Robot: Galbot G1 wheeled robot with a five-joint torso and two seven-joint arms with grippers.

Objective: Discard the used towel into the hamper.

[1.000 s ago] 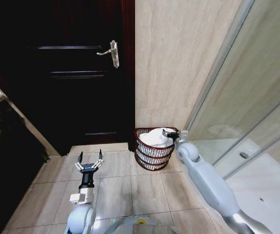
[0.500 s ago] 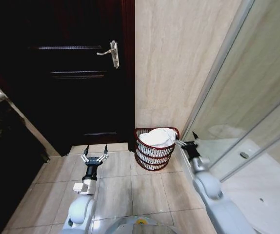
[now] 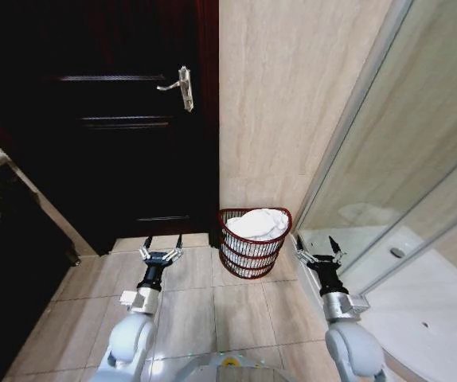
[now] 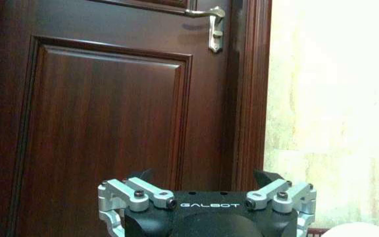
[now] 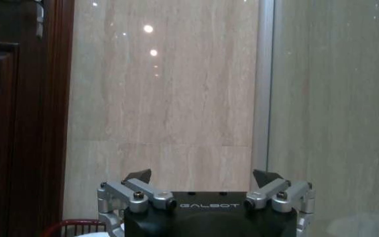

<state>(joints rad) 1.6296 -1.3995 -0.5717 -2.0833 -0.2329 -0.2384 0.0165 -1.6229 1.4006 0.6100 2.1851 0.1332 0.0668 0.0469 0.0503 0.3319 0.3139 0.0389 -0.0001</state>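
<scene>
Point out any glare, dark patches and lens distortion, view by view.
Head view: dark door nearly lost in shadow, walls bowed by the wide lens. Left wrist view: tiled wall washed out. Right wrist view: round light reflections on the tile.

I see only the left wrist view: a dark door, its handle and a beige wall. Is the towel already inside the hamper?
Observer: Yes. In the head view the white towel lies piled inside the hamper, which stands on the floor at the wall corner beside the door.
Operator: Does the right gripper hold anything?
Observer: No. The right gripper is open and empty, on the hamper's right side, apart from its rim.
Operator: And where is my left gripper compared with the hamper?
Observer: The left gripper is open too, above the floor tiles on the hamper's left side, in front of the door and not touching it.
</scene>
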